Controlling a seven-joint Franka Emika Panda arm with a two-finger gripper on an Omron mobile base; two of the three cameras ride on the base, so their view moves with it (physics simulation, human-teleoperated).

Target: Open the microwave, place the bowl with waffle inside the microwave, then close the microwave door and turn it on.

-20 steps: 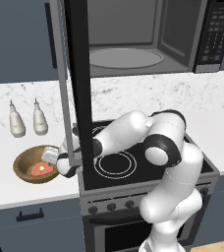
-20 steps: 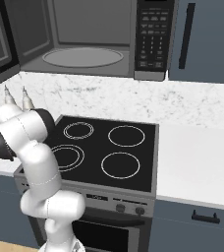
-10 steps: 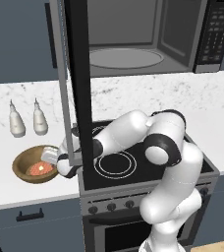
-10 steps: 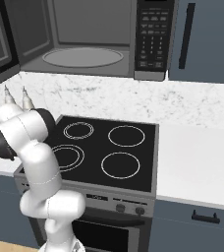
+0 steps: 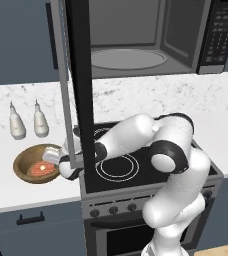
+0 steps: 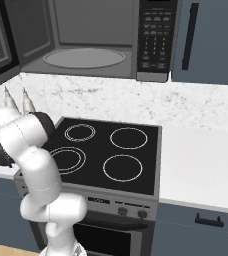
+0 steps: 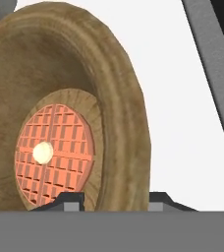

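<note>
The brown wooden bowl with waffle sits on the white counter left of the stove; the hand view shows its reddish waffle with a pale dab. My gripper is low at the bowl's right rim. In the hand view the gripper has one fingertip inside the bowl and one outside, shut on the rim. The microwave hangs above the stove with its grey cavity and glass turntable showing. The microwave door stands swung out towards me, right above my forearm.
Two white bottles stand on the counter just behind the bowl. The black stovetop lies under the microwave, with bare white counter to its right. The keypad panel is on the microwave's right side.
The fingers have closed onto the bowl's rim. The arm and the bowl have barely moved, and the microwave door stays open.
</note>
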